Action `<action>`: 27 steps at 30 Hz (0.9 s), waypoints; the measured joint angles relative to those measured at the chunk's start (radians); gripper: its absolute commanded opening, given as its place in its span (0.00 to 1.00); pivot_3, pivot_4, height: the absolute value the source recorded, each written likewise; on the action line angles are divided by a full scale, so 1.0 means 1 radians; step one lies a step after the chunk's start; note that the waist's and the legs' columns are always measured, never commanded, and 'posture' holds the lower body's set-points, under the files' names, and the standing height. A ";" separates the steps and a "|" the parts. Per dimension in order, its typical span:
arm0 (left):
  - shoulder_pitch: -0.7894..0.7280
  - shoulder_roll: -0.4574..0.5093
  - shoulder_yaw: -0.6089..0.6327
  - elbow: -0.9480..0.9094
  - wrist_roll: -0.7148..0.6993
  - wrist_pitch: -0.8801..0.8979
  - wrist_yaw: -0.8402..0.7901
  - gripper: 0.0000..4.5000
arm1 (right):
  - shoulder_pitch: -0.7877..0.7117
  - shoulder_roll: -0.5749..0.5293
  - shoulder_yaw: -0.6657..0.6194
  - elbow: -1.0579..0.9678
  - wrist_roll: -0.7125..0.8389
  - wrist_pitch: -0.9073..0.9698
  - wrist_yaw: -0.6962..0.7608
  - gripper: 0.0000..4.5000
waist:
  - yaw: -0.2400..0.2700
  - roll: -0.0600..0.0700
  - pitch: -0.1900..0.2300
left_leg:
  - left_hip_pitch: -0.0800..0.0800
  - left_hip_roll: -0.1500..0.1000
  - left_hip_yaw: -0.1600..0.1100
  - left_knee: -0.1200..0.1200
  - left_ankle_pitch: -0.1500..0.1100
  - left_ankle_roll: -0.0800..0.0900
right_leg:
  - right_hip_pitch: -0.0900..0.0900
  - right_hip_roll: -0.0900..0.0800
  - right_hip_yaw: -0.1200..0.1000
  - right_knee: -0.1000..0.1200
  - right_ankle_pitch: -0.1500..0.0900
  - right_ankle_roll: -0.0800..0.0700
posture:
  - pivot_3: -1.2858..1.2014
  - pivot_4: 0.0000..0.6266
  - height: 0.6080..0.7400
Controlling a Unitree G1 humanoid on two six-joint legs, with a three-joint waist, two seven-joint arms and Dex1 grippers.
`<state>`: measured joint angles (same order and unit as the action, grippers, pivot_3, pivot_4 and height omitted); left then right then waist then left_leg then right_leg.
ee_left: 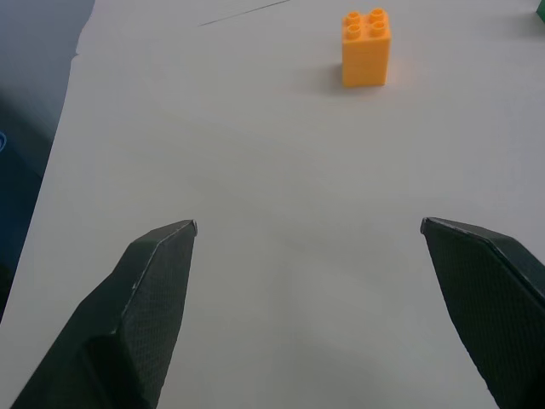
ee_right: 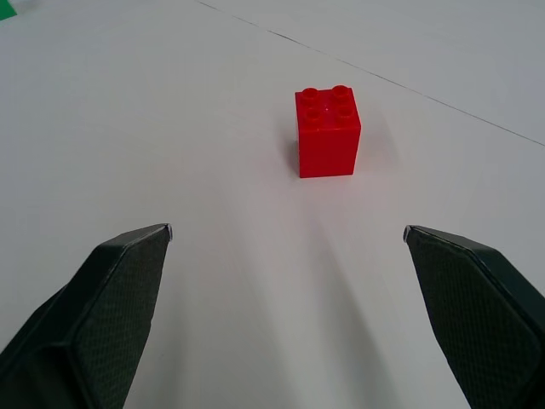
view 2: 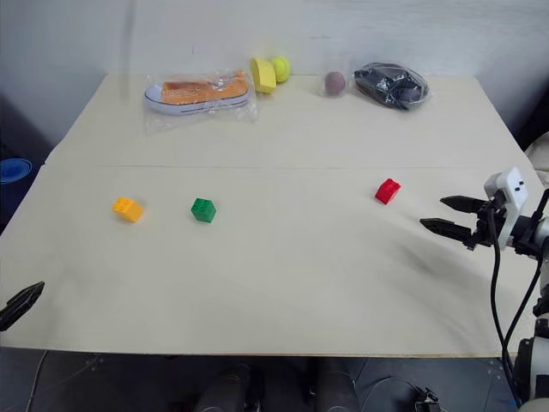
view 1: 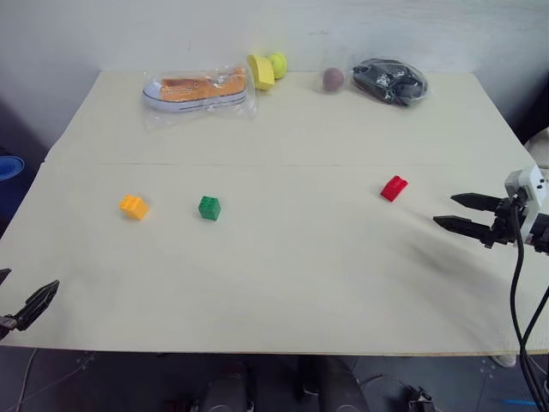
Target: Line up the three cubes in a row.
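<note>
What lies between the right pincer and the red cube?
Nothing: bare table separates the open right pincer from the red cube, seen in the right wrist view.

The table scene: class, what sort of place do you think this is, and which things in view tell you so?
Probably a robot test room, not a home. A bare pale table stands against a plain wall, three toy cubes, orange, green and red, lie spread out, and bagged props such as a shoe wait at the back.

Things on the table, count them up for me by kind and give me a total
Toy bricks: 3, orange-yellow brick, green brick, red brick
Bagged items: 2, bagged shoe, bagged dark item
Balls: 2, yellow-green ball, dark reddish ball
Cups: 1, yellow cup
Total: 8
</note>
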<state>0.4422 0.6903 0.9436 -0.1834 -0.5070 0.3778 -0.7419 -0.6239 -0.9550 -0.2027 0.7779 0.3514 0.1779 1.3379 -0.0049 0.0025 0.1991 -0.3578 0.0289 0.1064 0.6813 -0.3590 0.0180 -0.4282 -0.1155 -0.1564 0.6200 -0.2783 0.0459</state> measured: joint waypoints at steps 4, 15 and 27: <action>0.000 0.000 -0.002 -0.001 0.003 0.002 0.014 0.99 | 0.002 0.001 0.000 -0.021 0.000 0.010 -0.008 1.00 | -0.001 0.000 0.000 | 0.000 0.000 0.000 0.000 0.000 0.000 | 0.000 0.000 0.000 0.000 0.000 0.000 | 0.52 0.24 1.00; 0.000 0.000 -0.008 -0.001 0.003 0.003 0.021 0.99 | 0.028 0.009 -0.001 -0.073 0.003 0.034 -0.036 1.00 | 0.000 0.000 0.000 | 0.000 0.000 0.000 0.000 0.000 0.000 | 0.000 0.000 0.000 0.000 0.000 0.000 | 0.52 0.24 1.00; -0.077 0.071 -0.110 -0.070 -0.063 0.102 -0.028 0.99 | -0.026 0.037 0.043 -0.143 -0.030 0.043 -0.080 1.00 | -0.001 0.000 0.000 | 0.001 0.000 0.001 0.001 0.001 -0.001 | 0.000 0.000 0.001 0.002 0.000 0.000 | 0.52 0.24 1.00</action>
<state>0.3655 0.7614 0.8337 -0.2534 -0.5696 0.4795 -0.7698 -0.6499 -0.9180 -0.1599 0.6352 0.3217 0.2205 1.2583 -0.0060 0.0025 0.1991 -0.3573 0.0287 0.1072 0.6822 -0.3584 0.0175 -0.4282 -0.1155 -0.1555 0.6218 -0.2783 0.0459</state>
